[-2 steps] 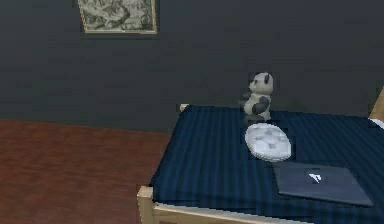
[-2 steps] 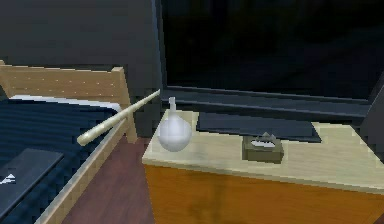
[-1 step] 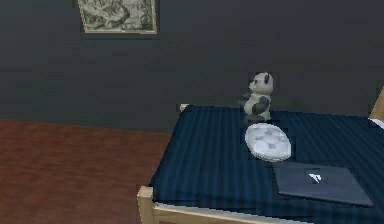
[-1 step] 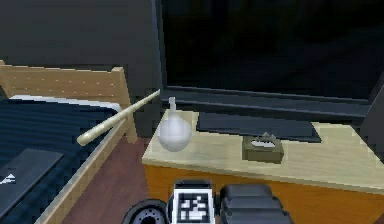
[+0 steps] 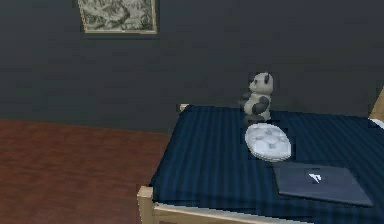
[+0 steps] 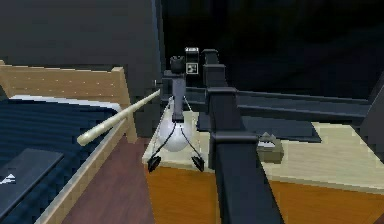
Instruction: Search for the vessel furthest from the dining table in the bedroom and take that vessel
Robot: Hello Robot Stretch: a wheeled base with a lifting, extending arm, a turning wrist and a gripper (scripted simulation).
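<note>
- One white rounded thing [image 6: 178, 138], bulb-shaped like a vessel, sits at the near left corner of the pale tabletop [image 6: 340, 160], between the two thin fingers of the pincer [image 6: 177, 163].
- One pincer hangs at the far end of the dark arm [image 6: 235, 160]. I cannot tell how wide it stands, nor whether it holds anything, since the white thing has the tabletop behind it.
- One pale wooden bat [image 6: 120, 122] slants from the bed [image 6: 60, 125] up toward the pincer's body.
- One small greyish box [image 6: 268, 148] lies on the tabletop, just right of the arm.
- One dark flat laptop [image 6: 20, 178] lies on the bed's blue cover. It appears in both views.
- The forward view adds three things: one panda toy [image 5: 259, 98] sitting upright on the bed, one white round cushion [image 5: 268, 142] just in front of it, and one framed picture [image 5: 118, 16] on the dark wall.
- The arm side view supplies the arm, bat, tabletop and box.
</note>
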